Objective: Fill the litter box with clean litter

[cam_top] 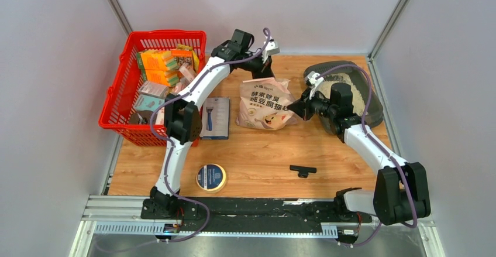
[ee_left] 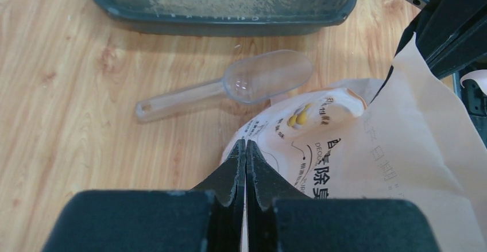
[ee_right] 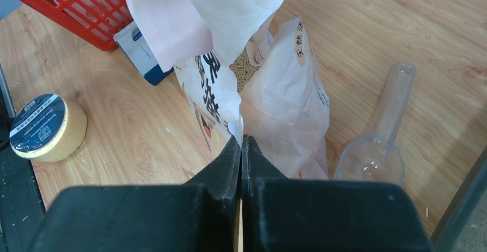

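The dark grey litter box [cam_top: 374,109] sits at the far right of the table and holds a layer of pale clean litter [cam_top: 351,88]; its near wall [ee_left: 224,11] fills the top of the left wrist view. A pale pink printed litter bag [cam_top: 266,105] stands in the middle. My left gripper [cam_top: 264,72] is shut on the bag's far top edge [ee_left: 246,144]. My right gripper [cam_top: 294,108] is shut on the bag's right edge [ee_right: 241,138]. Brownish granules [ee_right: 246,64] show inside the bag's mouth. A clear plastic scoop [ee_left: 252,82] [ee_right: 376,148] lies between bag and box.
A red mesh basket [cam_top: 120,102] full of packages stands at the far left. Beside it lies a blue-and-white pack [cam_top: 215,116] [ee_right: 138,51]. A tape roll [cam_top: 211,177] [ee_right: 46,127] and a small black part [cam_top: 302,170] lie near the front edge.
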Robot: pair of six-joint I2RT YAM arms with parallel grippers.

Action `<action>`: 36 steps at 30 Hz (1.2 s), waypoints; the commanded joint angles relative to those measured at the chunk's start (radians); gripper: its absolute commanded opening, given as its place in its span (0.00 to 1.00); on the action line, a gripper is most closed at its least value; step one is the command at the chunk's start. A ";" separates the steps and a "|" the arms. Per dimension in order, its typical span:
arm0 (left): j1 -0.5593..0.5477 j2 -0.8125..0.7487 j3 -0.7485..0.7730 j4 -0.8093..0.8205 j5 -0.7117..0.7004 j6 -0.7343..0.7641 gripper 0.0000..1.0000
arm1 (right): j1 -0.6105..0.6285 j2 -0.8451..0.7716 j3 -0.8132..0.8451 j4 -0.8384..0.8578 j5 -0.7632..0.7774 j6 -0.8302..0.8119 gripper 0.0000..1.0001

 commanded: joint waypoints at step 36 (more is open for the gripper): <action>-0.107 -0.169 -0.398 0.644 0.053 -0.536 0.02 | -0.017 0.100 0.094 0.057 -0.131 -0.042 0.02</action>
